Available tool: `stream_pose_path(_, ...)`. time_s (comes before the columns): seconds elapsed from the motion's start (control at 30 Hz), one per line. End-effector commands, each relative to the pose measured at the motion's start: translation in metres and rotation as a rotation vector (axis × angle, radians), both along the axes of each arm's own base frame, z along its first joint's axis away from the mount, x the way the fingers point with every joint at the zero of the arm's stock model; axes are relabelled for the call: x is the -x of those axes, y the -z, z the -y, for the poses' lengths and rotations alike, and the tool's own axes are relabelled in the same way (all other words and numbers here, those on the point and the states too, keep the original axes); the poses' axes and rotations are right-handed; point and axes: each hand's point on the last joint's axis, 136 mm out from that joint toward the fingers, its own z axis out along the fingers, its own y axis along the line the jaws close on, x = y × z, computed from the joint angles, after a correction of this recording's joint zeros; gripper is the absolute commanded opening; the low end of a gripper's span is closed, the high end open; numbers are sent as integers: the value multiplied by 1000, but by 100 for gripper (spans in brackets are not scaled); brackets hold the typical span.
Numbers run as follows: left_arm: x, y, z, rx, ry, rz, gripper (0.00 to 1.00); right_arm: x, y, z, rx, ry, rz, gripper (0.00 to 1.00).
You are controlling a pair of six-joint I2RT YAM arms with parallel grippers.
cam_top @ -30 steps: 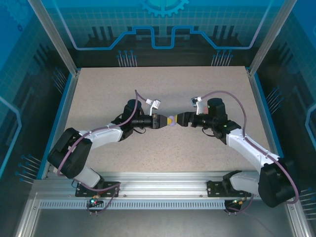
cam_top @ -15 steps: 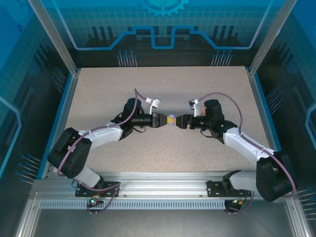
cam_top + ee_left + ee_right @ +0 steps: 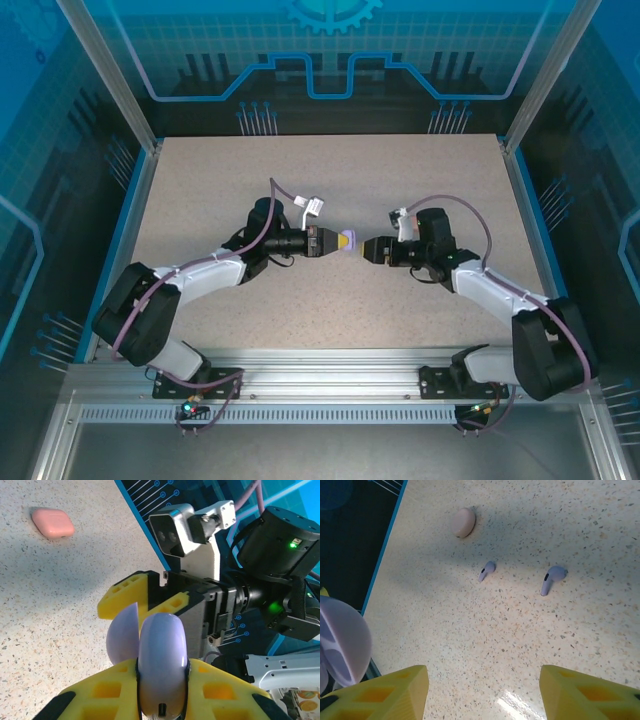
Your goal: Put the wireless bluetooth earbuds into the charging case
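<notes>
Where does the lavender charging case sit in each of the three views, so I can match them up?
Top external: lavender case mid-table, clamped at the left gripper tip.
Left wrist: case at bottom centre, gripped between the jaws.
Right wrist: case at the far left edge.
Shared landmark: the speckled tabletop.

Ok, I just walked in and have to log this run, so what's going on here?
The left pincer is clamped on a lilac charging case, held above the table with its lid apparently open. The right pincer faces it, open and empty, just short of the case. A purple earbud and its twin lie loose on the table, so neither is in the case yet.
</notes>
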Motion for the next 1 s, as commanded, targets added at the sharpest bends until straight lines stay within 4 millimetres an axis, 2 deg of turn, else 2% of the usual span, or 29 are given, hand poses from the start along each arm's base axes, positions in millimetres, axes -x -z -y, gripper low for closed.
stream_pose_path(0.0,0,-25,2,41,25,78,0,9,-26,-4,-77,-47,57,62)
stream_pose_path(0.13,0,-27,2,47,24,81,0,12,-48,-12,-148,-95,102,58)
stream_pose_path(0.3,1,-29,2,51,24,84,0,5,-58,-17,-185,-92,114,51)
stream_pose_path(0.4,1,-31,2,54,22,87,0,3,-60,-21,-193,-99,113,47)
stream_pose_path(0.97,-2,-33,2,63,18,87,0,-9,-51,-37,-188,-102,86,42)
